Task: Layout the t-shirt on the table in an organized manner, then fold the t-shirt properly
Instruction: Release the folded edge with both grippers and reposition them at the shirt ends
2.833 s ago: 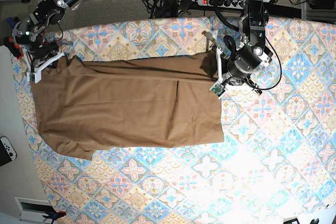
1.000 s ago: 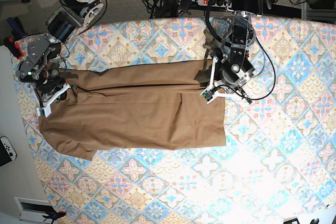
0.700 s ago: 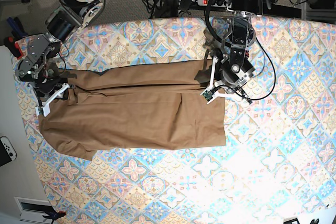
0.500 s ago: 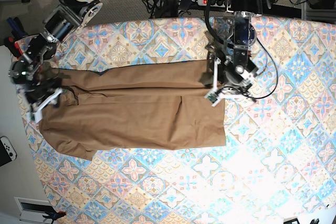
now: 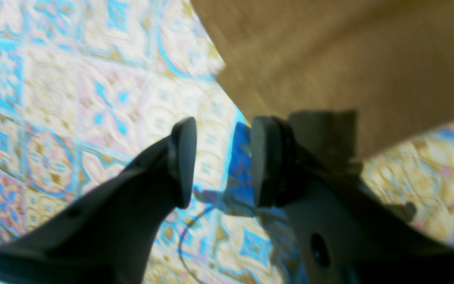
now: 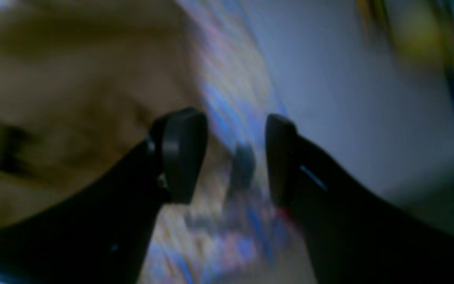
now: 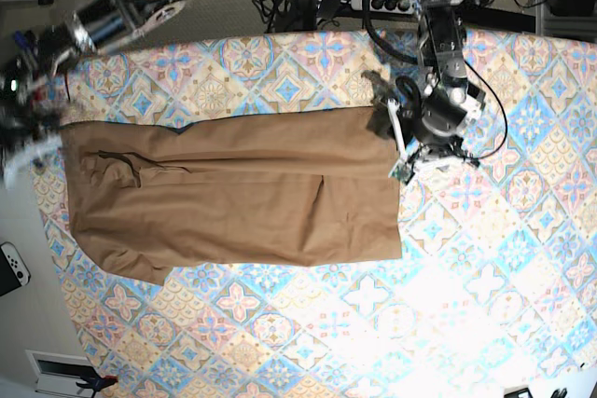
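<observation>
At the t-shirt's left end, off the table [image 7: 504,258] edge, the right gripper [image 6: 235,157] is parted, holding nothing. The t-shirt [image 7: 233,195] lies spread flat on the table. Just beside its right edge, the left gripper [image 5: 221,157] gapes empty.

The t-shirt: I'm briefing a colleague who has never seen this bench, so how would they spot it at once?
Look at the wide table under its pastel blue, pink and cream tile-patterned cover. Across its left and middle lies the t-shirt, a flat oblong of soft cloth. It is plain tan-brown with no print, the only unpatterned thing on the table.
</observation>
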{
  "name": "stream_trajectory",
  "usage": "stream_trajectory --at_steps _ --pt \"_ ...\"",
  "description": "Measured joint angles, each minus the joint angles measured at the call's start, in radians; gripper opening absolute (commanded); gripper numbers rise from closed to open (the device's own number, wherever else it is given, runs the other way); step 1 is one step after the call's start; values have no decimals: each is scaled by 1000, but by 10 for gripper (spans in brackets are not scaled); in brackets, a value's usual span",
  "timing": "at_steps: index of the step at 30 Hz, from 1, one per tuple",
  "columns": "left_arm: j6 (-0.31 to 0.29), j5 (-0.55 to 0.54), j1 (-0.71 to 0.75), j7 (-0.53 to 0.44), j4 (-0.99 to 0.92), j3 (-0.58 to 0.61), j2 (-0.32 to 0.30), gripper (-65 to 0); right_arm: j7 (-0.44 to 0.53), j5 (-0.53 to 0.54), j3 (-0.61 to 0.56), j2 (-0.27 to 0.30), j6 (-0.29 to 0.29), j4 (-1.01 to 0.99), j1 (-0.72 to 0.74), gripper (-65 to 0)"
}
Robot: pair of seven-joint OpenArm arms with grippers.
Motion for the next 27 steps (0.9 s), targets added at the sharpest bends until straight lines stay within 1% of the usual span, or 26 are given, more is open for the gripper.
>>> stream_trajectory --at_steps 3,6,9,12,15,18,21,27 --pt "-1 -8 15 0 1 0 0 -423 24 40 62 -43 9 -19 13 -379" --pt "0 -13 29 0 1 -1 0 -423 30 65 77 -56 17 -42 8 -379" --pt "-1 -13 34 0 1 -2 0 -423 30 182 89 -43 4 -97 -47 -379" --pt "-1 -15 35 -7 1 -2 0 -423 18 276 90 -46 6 -185 -69 -379" --pt "0 -10 40 -2 4 -2 0 -423 27 301 88 -47 7 -267 -61 -379" --pt "0 -7 46 -4 6 -2 0 -423 34 299 88 -43 6 -342 -63 -379" --pt "-1 -7 57 -3 9 -2 0 -423 63 317 92 -39 7 -400 -63 -379" --pt "-1 -7 60 -3 11 -2 0 -423 89 360 181 -38 26 -471 -48 -379"
